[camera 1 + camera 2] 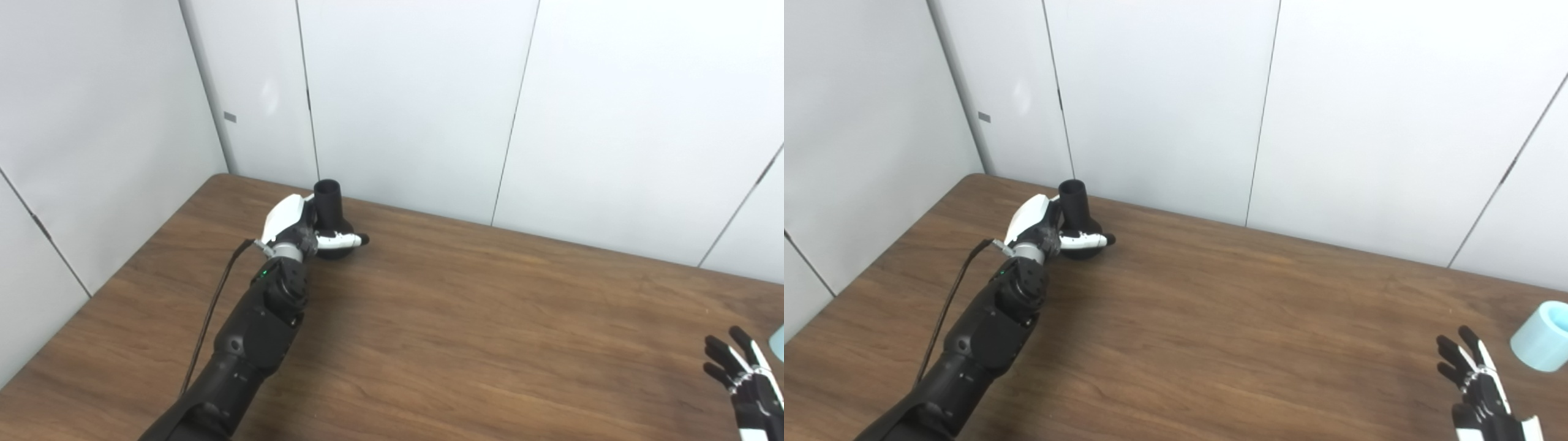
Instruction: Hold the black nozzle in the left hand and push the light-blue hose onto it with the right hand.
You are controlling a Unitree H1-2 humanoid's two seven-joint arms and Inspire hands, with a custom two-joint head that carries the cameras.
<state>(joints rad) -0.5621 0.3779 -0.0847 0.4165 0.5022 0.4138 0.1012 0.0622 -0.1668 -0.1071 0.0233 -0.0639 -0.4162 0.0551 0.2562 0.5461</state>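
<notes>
No readable text, label, brand, number or sign appeared on anything in either view.

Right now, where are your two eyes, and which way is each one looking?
Left eye view: on the head, looking down at the table; shows the left hand around the nozzle and the right hand open at the corner.
Right eye view: beside it, slightly rightward, so the hose shows near the right hand.
Both share the table, nozzle, arms and white wall.
</notes>
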